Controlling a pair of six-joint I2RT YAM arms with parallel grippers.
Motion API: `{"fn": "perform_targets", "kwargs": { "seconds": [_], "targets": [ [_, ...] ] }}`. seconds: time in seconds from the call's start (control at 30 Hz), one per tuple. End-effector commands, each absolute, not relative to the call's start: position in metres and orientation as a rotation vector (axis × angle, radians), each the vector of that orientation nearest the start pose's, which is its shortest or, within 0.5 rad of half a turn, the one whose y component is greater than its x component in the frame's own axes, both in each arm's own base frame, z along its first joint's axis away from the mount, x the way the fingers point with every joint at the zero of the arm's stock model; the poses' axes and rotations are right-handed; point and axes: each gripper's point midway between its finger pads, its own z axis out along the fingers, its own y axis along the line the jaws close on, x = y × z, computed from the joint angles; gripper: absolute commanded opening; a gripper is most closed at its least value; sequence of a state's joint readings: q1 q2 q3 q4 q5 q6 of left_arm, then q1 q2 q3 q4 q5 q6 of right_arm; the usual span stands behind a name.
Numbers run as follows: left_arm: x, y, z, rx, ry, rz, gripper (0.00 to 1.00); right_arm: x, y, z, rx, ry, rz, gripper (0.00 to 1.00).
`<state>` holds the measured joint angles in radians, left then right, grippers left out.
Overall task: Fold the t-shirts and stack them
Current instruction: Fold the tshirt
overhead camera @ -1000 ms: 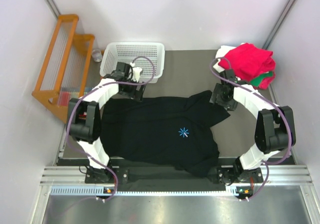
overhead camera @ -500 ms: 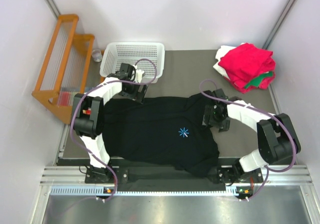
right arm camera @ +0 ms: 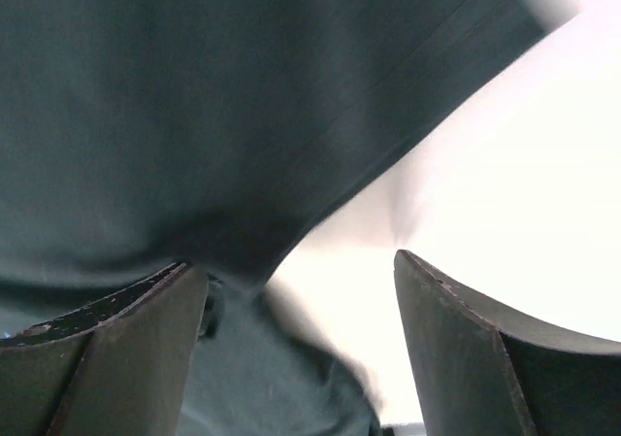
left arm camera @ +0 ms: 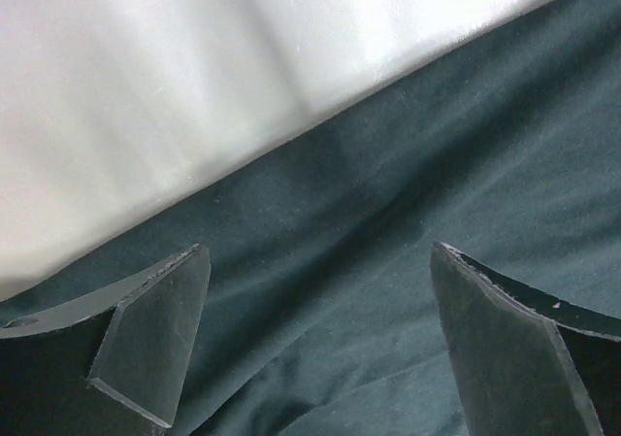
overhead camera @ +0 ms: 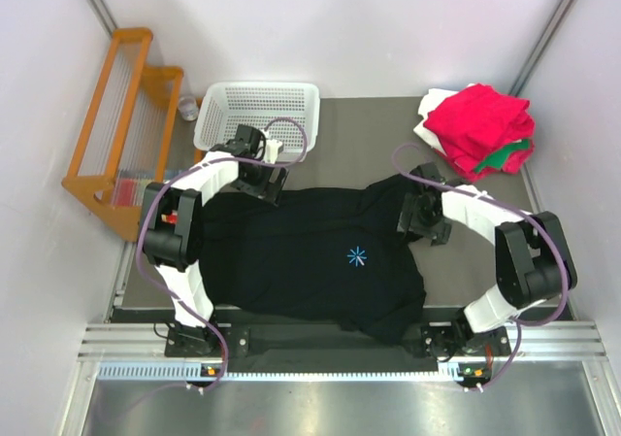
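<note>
Your black t-shirt [overhead camera: 320,256] is spread out on the counter [overhead camera: 369,135]. Left claw [overhead camera: 258,180] is released over its far-left edge, and right claw [overhead camera: 423,218] is released at the right sleeve. Close too shallow and the cloth could slip out, dragging the fold crooked.

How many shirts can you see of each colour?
black shirt: 1
red shirt: 1
green shirt: 1
white shirt: 1
Total: 4 shirts showing. The folded pile could hide more underneath.
</note>
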<state>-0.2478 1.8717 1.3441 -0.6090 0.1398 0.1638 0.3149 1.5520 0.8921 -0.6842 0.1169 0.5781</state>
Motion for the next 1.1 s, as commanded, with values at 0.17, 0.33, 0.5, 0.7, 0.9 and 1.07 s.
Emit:
{"fn": "perform_targets", "kwargs": {
  "seconds": [0.17,0.33,0.5,0.7,0.9,1.07],
  "targets": [
    [0.38,-0.11,0.069,0.635,2.605,-0.171,0.99,0.321,0.04,0.059,0.609,2.633,-0.069,0.77],
    [0.377,-0.107,0.065,0.638,2.608,-0.157,0.99,0.32,0.031,0.063,0.636,2.61,-0.08,0.78],
    [0.375,-0.104,0.066,0.633,2.605,-0.136,0.99,0.32,0.017,0.048,0.678,2.62,-0.12,0.76],
    [0.367,-0.094,0.071,0.635,2.594,-0.088,0.99,0.327,0.005,0.038,0.742,2.615,-0.129,0.73],
    [0.358,-0.088,0.074,0.627,2.59,-0.065,0.99,0.334,0.005,0.033,0.751,2.61,-0.11,0.64],
    [0.354,-0.085,0.072,0.617,2.591,-0.056,0.99,0.339,0.007,0.03,0.746,2.616,-0.089,0.53]
  ]
}}
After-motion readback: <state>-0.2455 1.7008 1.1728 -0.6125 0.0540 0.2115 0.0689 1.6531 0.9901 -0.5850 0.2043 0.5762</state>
